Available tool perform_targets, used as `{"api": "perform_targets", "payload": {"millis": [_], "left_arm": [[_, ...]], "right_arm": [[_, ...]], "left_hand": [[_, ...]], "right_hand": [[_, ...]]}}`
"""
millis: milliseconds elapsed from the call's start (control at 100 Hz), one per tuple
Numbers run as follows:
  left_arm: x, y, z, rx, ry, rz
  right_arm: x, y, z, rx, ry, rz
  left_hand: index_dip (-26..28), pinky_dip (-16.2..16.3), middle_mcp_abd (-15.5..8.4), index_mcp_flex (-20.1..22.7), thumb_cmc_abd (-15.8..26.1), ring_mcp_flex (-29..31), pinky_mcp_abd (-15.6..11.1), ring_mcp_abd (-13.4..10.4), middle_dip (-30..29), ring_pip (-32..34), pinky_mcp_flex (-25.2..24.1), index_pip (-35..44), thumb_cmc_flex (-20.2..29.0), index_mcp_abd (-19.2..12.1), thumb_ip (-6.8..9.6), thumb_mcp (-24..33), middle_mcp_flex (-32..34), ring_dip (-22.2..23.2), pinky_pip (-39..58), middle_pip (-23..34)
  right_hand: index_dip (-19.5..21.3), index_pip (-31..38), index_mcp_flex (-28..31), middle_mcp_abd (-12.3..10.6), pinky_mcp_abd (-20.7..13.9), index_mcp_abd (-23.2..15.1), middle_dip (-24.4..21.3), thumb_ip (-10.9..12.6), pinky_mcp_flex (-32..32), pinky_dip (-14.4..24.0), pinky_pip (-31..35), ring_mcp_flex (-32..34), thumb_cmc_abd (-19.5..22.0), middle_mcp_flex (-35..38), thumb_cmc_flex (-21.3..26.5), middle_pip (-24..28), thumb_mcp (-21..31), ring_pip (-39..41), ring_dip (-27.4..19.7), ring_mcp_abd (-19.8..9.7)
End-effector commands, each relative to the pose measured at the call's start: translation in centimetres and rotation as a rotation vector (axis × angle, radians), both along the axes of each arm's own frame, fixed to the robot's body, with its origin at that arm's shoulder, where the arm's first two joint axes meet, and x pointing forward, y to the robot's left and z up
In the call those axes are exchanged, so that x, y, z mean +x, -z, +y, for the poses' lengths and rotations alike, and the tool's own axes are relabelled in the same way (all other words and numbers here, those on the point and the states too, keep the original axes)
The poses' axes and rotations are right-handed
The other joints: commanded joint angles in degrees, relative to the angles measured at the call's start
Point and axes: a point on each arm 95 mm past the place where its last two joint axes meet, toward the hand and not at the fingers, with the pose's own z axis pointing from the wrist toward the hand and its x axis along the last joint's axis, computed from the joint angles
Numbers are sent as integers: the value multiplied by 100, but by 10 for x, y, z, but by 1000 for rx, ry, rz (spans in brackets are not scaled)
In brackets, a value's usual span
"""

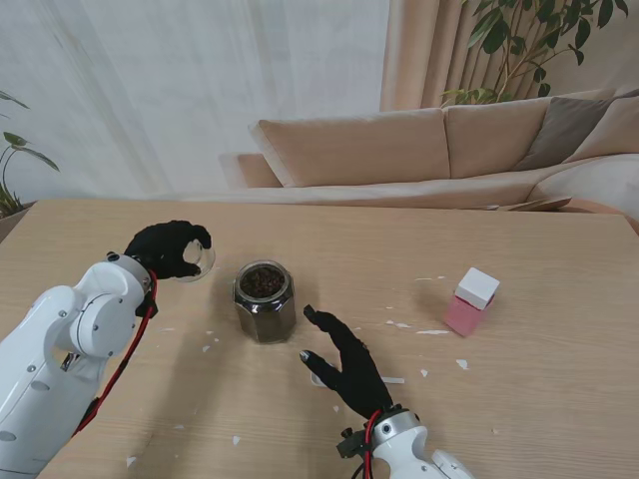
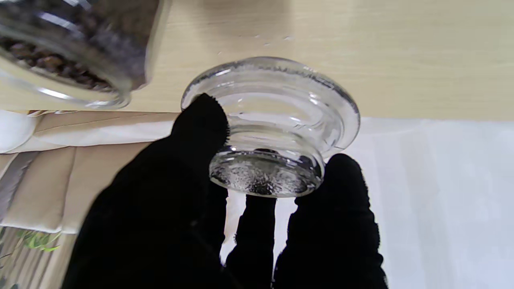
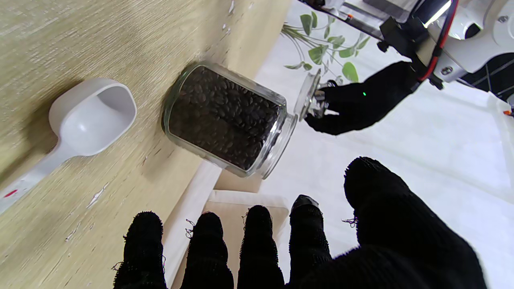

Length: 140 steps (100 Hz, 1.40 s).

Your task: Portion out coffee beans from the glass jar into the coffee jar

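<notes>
Your glass jar (image 1: 265,300) stands upright near the middle of the wooden worktop (image 1: 539,399), open at the mouth and filled almost to the rim with dark brown coffee beans (image 3: 223,116); its walls are clear and faceted, with a thick rounded lip. Its glass lid (image 2: 270,124) is off: you can see the left robot hand (image 1: 165,247) clamped on it, black-gloved fingers (image 2: 200,124) wrapped around the lid's knob, held in the air to the left of the jar and slightly farther from you. The lid is clear, stepped in rings, and tilted (the left wrist view shows it well clear of the worktop). Your right robot hand (image 1: 344,361) hovers nearer to you than the jar, just to its right, with its fingers spread apart and holding nothing. A white plastic scoop (image 3: 86,122) lies on the worktop close beside the jar, bowl facing up and empty, mostly hidden under that hand in the stand's view. Well apart to the right sits a small pink box (image 1: 470,300) with a white top.
</notes>
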Motion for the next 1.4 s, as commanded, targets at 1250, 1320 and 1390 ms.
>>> {"api": "perform_targets", "payload": {"millis": [1250,1320,1390], "left_arm": [[4,123,61,-89,-261,147],[3,123,61,-87,-261,150],[3,123,61,-89,-262,151]], "right_arm": [[-2,2,6,-5,-21,15],[-2,2,6,-5,-21,15],[-2,2,6,-4,-20,15]], "left_hand": [[-151,118,-401,-136,949,-389,-227,-584,-582,305,-596,101,569,307,495,1148,-203,-448,-569,815],[-249,106,-431,-225,1104,-621,-202,-681,-693,316,-726,-17,388,305,684,1206,-354,-1101,-764,754],[-320,46,-438,-289,1125,-766,-162,-694,-748,184,-850,-122,350,311,718,1182,-468,-1395,-935,675]], "right_hand": [[-46,90,-51,-190,-137,-23,11,87,-12,53,82,-86,14,-6,-85,62,-2,-17,-44,-232],[-44,94,-41,-187,-135,-25,11,87,-13,53,82,-92,11,-7,-81,61,-1,-19,-45,-221],[-40,103,-29,-189,-129,-30,12,86,-12,55,83,-88,12,-5,-82,64,-3,-15,-42,-215]]}}
